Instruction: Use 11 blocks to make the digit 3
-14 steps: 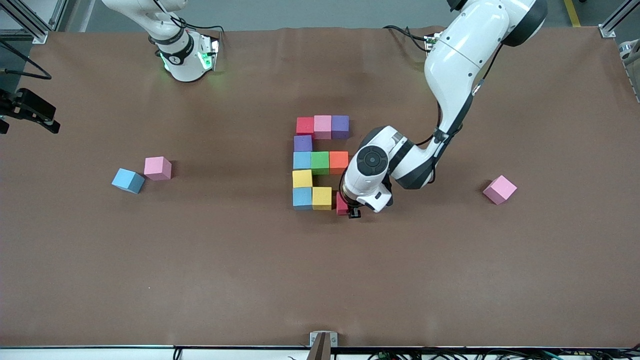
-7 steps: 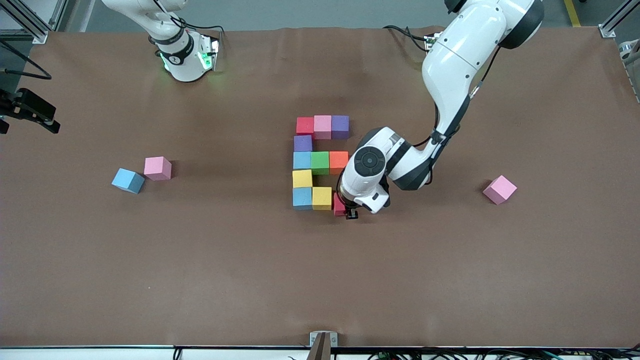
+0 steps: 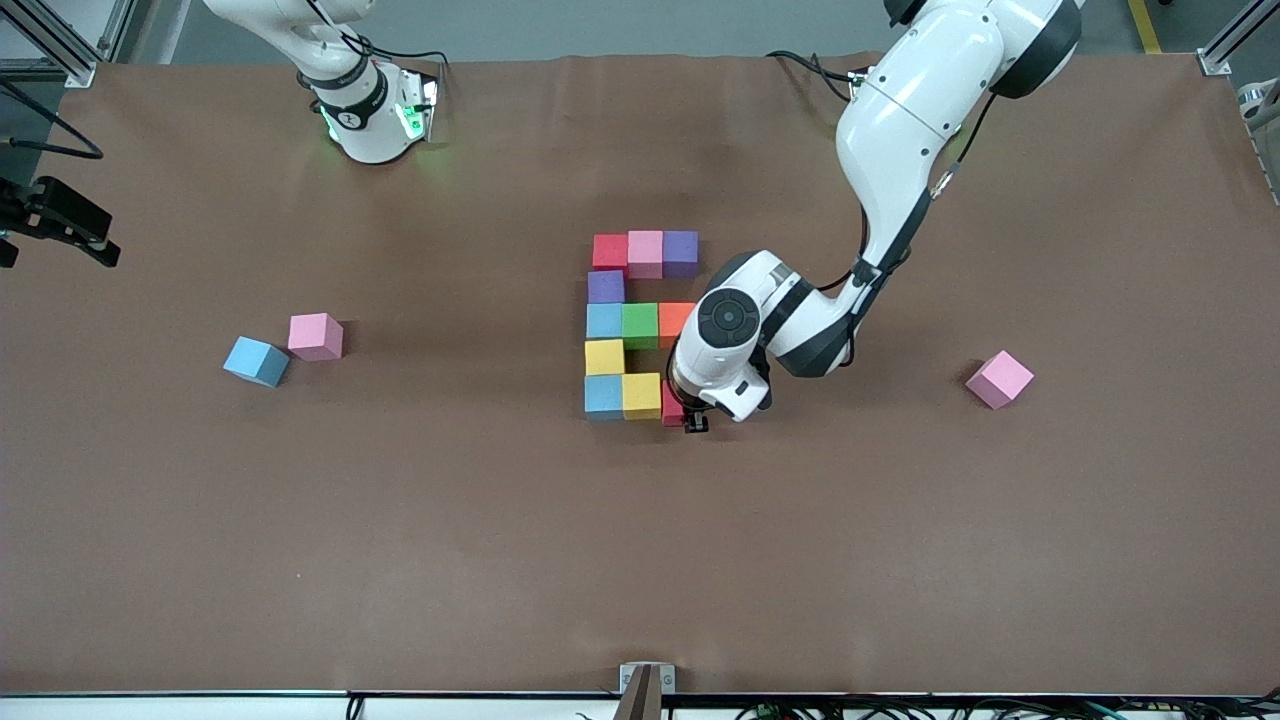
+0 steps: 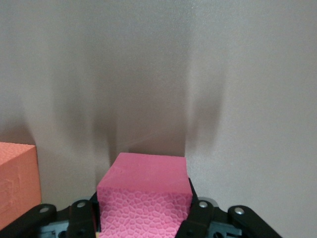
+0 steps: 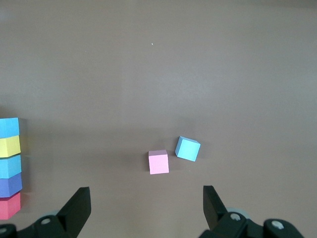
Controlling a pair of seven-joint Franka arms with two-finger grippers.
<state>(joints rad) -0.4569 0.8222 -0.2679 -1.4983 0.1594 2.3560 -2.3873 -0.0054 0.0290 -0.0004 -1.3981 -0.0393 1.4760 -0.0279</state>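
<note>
The digit 3 figure lies mid-table. Its farthest row is red (image 3: 610, 250), pink (image 3: 645, 252) and purple (image 3: 680, 252). A purple link block (image 3: 605, 287) joins it to the blue (image 3: 604, 321), green (image 3: 640, 324) and orange (image 3: 675, 316) row. A yellow link (image 3: 604, 356) leads to the nearest row of blue (image 3: 603, 395) and yellow (image 3: 642, 395). My left gripper (image 3: 690, 416) is shut on a red block (image 3: 672, 408) right beside that yellow block, and its hand hides most of the block. In the left wrist view the red block (image 4: 144, 196) fills the left gripper (image 4: 143, 210). My right gripper (image 5: 146, 198) is open and holds nothing.
A loose blue block (image 3: 255, 361) and a pink block (image 3: 316, 336) lie toward the right arm's end, and both show in the right wrist view as pink (image 5: 158, 162) and blue (image 5: 188, 148). Another pink block (image 3: 999, 379) lies toward the left arm's end. The right arm waits near its base (image 3: 365, 110).
My left gripper has carried the red block sideways toward the yellow block, closing the gap between them. The right arm and the loose blocks have not moved.
</note>
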